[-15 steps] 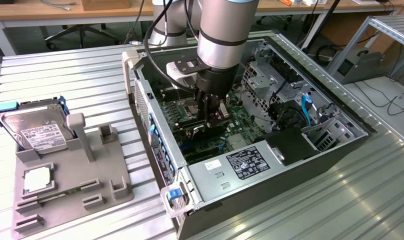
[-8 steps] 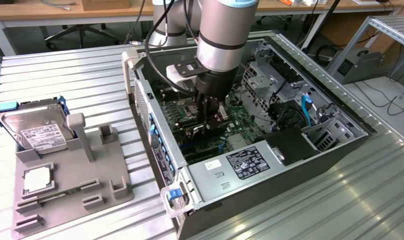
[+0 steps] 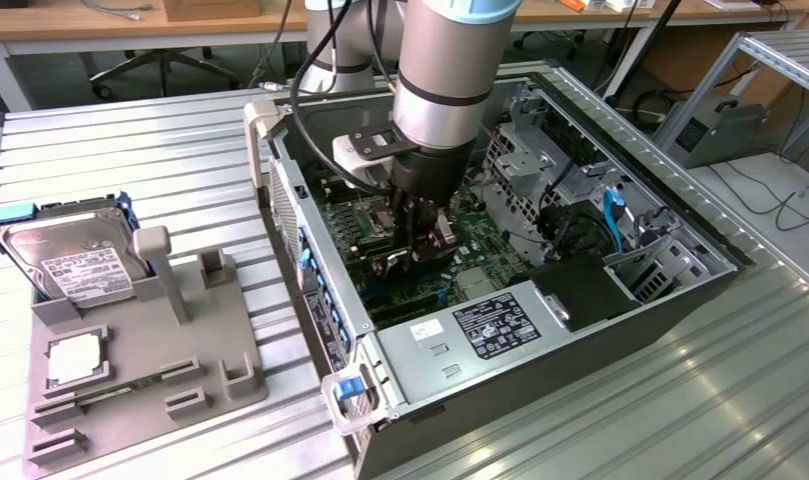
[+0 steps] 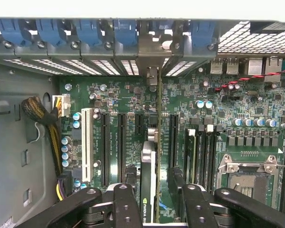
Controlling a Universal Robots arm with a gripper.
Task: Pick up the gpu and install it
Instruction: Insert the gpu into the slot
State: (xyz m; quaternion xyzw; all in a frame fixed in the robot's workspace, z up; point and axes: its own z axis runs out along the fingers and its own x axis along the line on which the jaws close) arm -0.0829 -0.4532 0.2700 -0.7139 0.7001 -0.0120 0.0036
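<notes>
The gpu (image 4: pixel 149 161) is seen edge-on in the wrist view, a thin black card standing upright over the green motherboard (image 4: pixel 218 118). It runs between the long black expansion slots, and its metal bracket end (image 4: pixel 152 78) meets the case's rear slot openings. My gripper (image 4: pixel 154 204) is part open around the card, one black finger (image 4: pixel 126 204) on each side. In the exterior view the gripper (image 3: pixel 424 245) reaches straight down into the open computer case (image 3: pixel 511 340) with the gpu (image 3: pixel 435 238) between its fingers, low over the board.
A grey fixture (image 3: pixel 151 370) at the exterior view's left holds a silver hard drive (image 3: pixel 71 260) and a small square chip (image 3: pixel 77 358). Inside the case are a labelled power supply (image 3: pixel 504 325), drive cages (image 3: pixel 538 150), blue cables (image 3: pixel 611 215) and the empty CPU socket (image 4: pixel 247 178).
</notes>
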